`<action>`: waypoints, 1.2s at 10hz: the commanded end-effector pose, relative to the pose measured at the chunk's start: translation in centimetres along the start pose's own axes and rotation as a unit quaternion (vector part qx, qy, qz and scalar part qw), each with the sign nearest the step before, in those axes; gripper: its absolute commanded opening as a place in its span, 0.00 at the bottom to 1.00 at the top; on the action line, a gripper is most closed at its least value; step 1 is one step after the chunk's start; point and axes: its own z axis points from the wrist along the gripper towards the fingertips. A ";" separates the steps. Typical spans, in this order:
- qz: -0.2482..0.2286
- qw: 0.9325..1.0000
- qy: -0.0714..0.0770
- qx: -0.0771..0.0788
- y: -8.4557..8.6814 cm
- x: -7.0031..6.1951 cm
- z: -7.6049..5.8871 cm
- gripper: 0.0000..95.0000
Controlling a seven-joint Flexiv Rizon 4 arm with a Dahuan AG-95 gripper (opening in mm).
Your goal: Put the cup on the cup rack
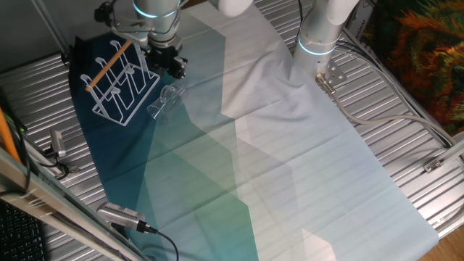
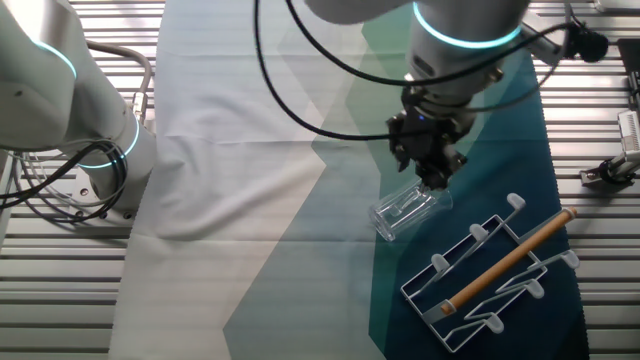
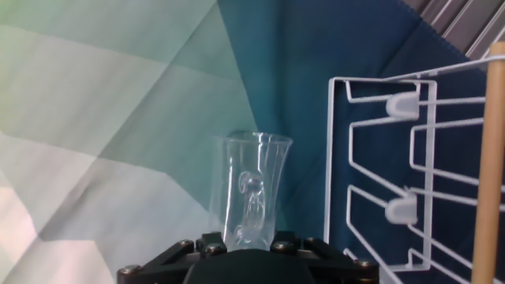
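Clear glass cup (image 1: pixel 163 103) is lying on its side on the teal cloth (image 1: pixel 203 181), just right of the white wire cup rack (image 1: pixel 123 87) in one fixed view, with the gripper (image 1: pixel 174 67) hanging at its far end. From the other fixed view the gripper (image 2: pixel 432 170) sits right at the cup's (image 2: pixel 408 210) base end, rack (image 2: pixel 495 275) just beside it; whether it's pinching the glass, honestly can't tell for sure. Hand view shows the cup (image 3: pixel 251 189) stretching away from the fingers, mouth pointing away, rack pegs (image 3: pixel 401 101) off to the right. I'd reckon the trick is lining the open mouth over one peg before lowering.
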 end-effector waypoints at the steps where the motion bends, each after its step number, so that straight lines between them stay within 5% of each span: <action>1: -0.004 1.000 -0.001 0.000 -0.4 -0.3 1.2 0.20; 12: -0.007 1.000 -0.001 -0.001 -0.7 -0.5 1.8 0.20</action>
